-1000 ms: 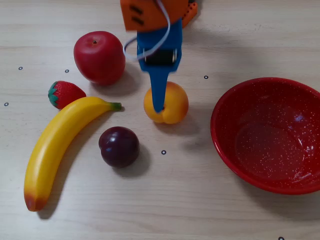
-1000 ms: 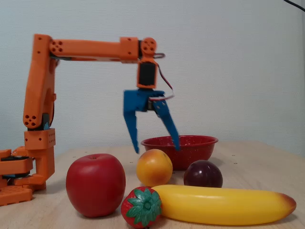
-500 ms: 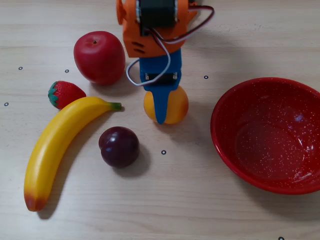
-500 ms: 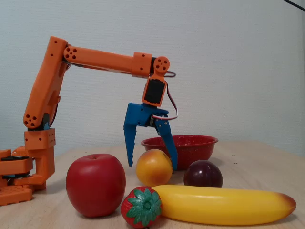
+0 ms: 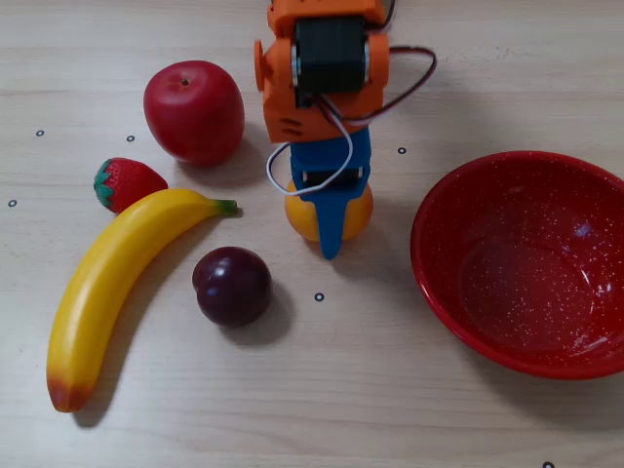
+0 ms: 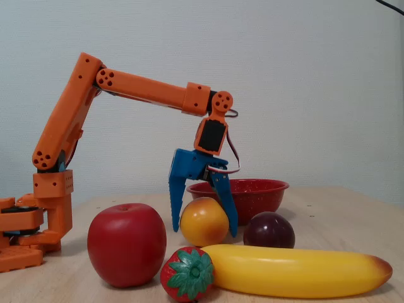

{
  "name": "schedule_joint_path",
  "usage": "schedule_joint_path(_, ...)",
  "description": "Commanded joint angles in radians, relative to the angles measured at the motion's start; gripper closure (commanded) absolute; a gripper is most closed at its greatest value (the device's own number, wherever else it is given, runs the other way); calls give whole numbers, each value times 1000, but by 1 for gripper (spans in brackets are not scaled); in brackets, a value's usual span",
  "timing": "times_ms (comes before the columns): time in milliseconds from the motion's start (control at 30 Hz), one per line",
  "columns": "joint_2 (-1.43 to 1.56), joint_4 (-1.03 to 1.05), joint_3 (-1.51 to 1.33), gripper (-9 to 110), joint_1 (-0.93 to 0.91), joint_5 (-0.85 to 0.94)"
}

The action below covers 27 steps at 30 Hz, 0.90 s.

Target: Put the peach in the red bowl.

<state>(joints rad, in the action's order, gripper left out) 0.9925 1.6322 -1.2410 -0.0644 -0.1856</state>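
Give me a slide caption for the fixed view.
Open blue gripper straddles the peach, red bowl waiting behind.

Overhead view looks straight down, close on tabletop; fixed view sits low, level, near fruit. Both share the tool.

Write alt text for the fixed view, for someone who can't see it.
An orange robot arm lowers its blue fingers astride a yellow-orange peach on a wooden table. A red bowl sits behind; a red apple, strawberry, banana and plum lie in front.
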Motion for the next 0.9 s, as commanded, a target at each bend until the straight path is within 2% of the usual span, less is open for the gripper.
schedule_joint_path(0, 40, -32, 81, 57, -23, -21)
schedule_joint_path(600, 14, -86, 37, 64, -8, -69)
schedule_joint_path(700, 15, -94, 20, 72, -8, -89)
schedule_joint_path(867, 31, -97, -8, 95, -9, -109)
